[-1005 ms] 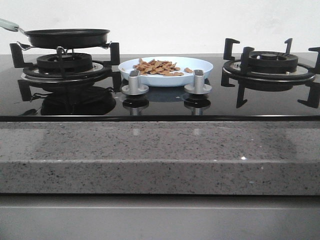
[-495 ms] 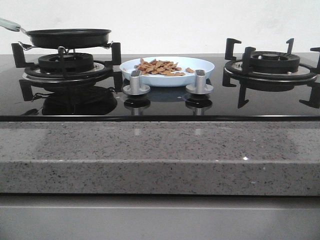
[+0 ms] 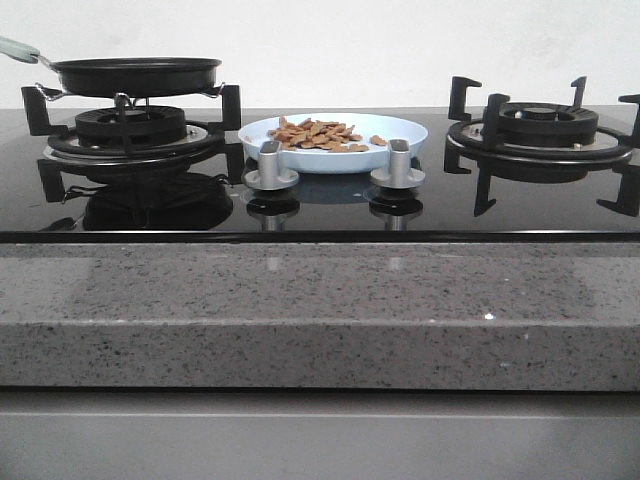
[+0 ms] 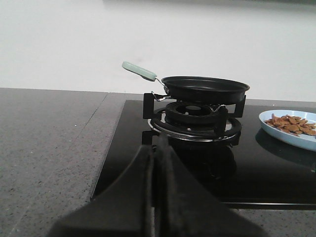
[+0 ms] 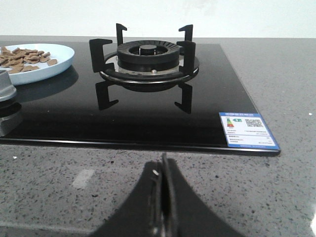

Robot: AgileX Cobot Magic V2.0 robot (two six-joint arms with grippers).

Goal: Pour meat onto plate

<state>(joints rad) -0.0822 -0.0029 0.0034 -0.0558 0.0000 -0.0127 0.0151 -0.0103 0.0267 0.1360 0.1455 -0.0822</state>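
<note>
The left gripper (image 4: 157,197) has its 2 black fingers pressed tight together with nothing between them. It sits low over the grey counter (image 4: 49,148), near the front corner of the cooktop (image 4: 276,177). The right gripper (image 5: 163,202) is clenched the same way and holds nothing – it sits over the counter in front of the right burner (image 5: 146,57).

Out past the left gripper, the black frying pan (image 3: 135,75) rests flat on the left burner (image 3: 130,128). Its pale green handle (image 4: 139,71) points back and away from the plate. From the views, the pan looks empty, though its inside cannot be seen.

The meat (image 3: 315,135) lies in a heap on the pale blue plate (image 3: 400,128), which stands on the black glass between the 2 burners, just behind the 2 silver knobs (image 3: 270,165). So the pouring looks done.

What could go wrong now? An arm that swings in low could bump the plate's rim and spill small pieces onto the glass, or knock the pan off its grate.

Count – 2 grippers, 2 burners, 2 knobs, 1 pan, 1 plate, 1 sticker (image 5: 248,131), and many small meat pieces, too many to count.
</note>
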